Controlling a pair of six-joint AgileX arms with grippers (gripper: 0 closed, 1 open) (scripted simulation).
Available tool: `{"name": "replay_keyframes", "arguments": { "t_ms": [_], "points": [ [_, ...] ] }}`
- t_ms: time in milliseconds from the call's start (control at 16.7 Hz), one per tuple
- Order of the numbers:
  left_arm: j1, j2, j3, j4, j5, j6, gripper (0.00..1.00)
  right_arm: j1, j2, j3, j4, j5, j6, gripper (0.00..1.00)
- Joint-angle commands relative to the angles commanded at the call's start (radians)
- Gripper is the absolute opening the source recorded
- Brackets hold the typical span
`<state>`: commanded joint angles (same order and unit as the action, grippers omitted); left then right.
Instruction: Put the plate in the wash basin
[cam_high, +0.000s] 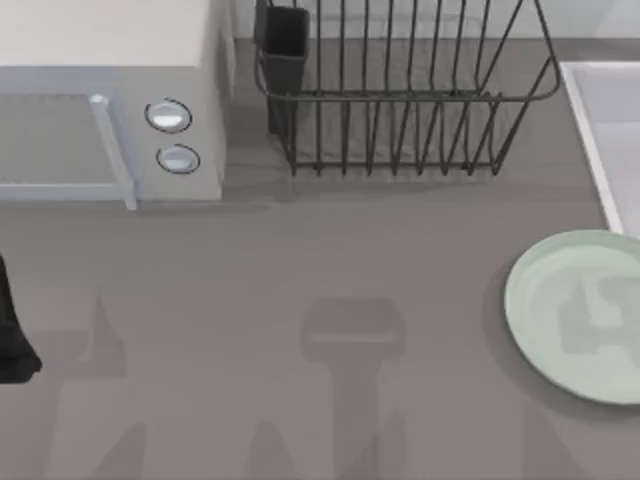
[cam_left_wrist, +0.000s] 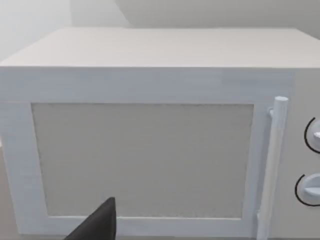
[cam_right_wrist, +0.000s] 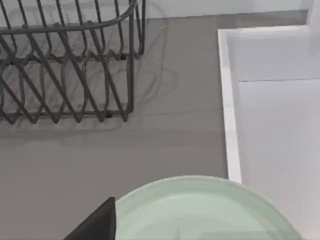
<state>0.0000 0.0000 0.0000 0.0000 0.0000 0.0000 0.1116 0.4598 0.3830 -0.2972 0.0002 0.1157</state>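
Near tabletop's right edge, plate (cam_high: 580, 315) lies flat beside wash basin (cam_high: 585, 120). Right tool (cam_right_wrist: 95, 222) above it, state indeterminate; recommend rim grip.

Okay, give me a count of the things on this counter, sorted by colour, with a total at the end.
White: 2, the microwave and the wash basin
Black: 1, the wire dish rack
Pale green: 1, the plate
Total: 4
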Motion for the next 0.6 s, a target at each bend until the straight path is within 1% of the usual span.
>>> {"name": "replay_keyframes", "arguments": {
  "t_ms": [600],
  "points": [
    [0.000,0.000,0.000,0.000,0.000,0.000,1.00,0.211,0.997,0.730,-0.562,0.000,0.219,1.00]
  ]
}}
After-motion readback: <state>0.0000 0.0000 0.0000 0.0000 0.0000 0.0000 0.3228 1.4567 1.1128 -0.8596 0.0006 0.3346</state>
